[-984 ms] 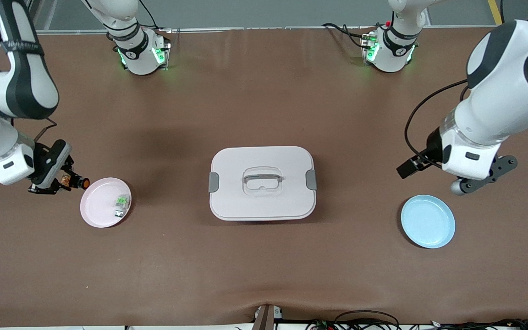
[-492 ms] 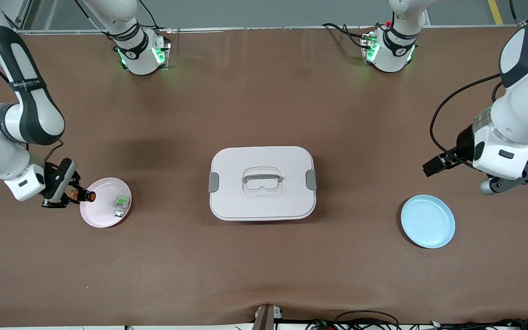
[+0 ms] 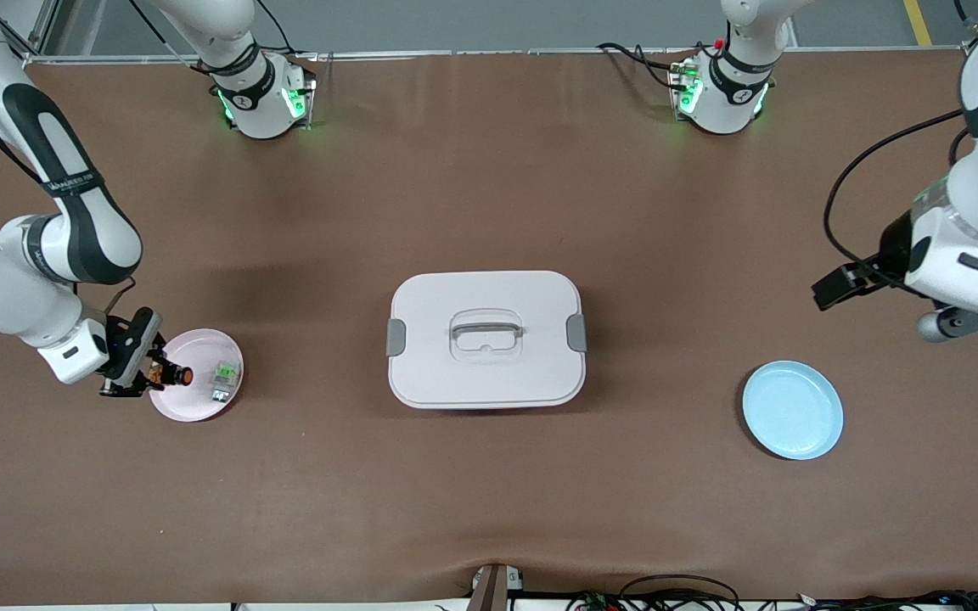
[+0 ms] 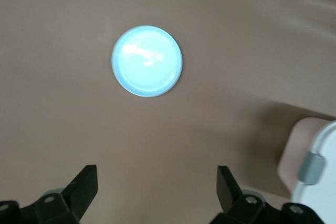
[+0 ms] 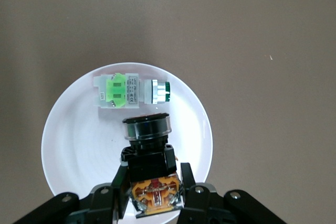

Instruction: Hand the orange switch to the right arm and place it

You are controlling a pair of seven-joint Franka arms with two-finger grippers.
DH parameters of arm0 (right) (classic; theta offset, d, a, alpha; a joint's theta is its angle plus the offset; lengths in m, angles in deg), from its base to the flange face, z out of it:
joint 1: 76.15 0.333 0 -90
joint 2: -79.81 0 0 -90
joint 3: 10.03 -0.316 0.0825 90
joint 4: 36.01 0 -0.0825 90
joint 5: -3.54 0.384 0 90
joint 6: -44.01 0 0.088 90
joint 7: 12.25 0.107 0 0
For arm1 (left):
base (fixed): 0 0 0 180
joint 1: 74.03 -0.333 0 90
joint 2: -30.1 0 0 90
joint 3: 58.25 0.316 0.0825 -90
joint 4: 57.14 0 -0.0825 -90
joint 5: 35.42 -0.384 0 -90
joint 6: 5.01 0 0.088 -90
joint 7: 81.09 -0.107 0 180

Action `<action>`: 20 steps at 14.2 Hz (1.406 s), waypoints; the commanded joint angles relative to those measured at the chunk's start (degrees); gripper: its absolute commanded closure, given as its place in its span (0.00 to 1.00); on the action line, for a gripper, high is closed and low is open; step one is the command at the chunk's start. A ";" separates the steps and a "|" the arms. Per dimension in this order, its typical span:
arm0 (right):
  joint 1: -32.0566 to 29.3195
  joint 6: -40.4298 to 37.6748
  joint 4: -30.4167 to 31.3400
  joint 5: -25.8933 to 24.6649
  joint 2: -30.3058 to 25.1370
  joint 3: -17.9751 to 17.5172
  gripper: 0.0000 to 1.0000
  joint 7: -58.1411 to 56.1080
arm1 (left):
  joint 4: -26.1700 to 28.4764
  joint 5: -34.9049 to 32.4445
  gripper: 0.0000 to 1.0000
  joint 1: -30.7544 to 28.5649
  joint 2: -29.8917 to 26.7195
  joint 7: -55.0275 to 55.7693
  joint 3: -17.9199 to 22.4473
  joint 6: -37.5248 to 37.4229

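Even overhead light, soft shadows beside the lidded box (image 3: 486,339); strong glare on blue plate (image 4: 147,60) in soft left wrist view; front view sharp.

Both arms are glossy white with dark grey to black joint bands and caps. The right arm (image 3: 47,246) carries small grey lettering on a black band at the upper left of the frame. Its wrist block is white with a small dark slot, and the right pincer (image 3: 152,374) mount is black with screw holes showing. The left arm (image 3: 977,229) has a black cable looping along it to a black camera block, and a dark grey plate with round holes sits under its white wrist. Both bases at the top edge are white domes with black rings and green lights. The left pincer (image 4: 155,190) has black fingers (image 4: 81,184) with screws.
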 commanded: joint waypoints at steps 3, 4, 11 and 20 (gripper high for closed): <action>1.46 3.76 -0.87 -2.15 2.76 1.66 1.00 1.24 | 2.24 6.35 0.00 10.10 -7.07 -9.75 15.05 -2.08; 2.77 4.30 -0.87 -2.24 3.02 2.89 1.00 1.59 | 3.38 6.71 0.00 11.77 -8.04 -12.22 17.33 -2.08; 6.47 3.52 -0.87 -2.33 2.59 6.77 0.00 5.90 | 11.38 8.65 0.00 20.40 -15.60 -19.44 28.87 0.46; 7.17 -6.04 -1.57 -2.06 -2.15 5.98 0.00 14.66 | 12.62 8.73 0.00 21.19 -16.83 -25.52 30.71 1.70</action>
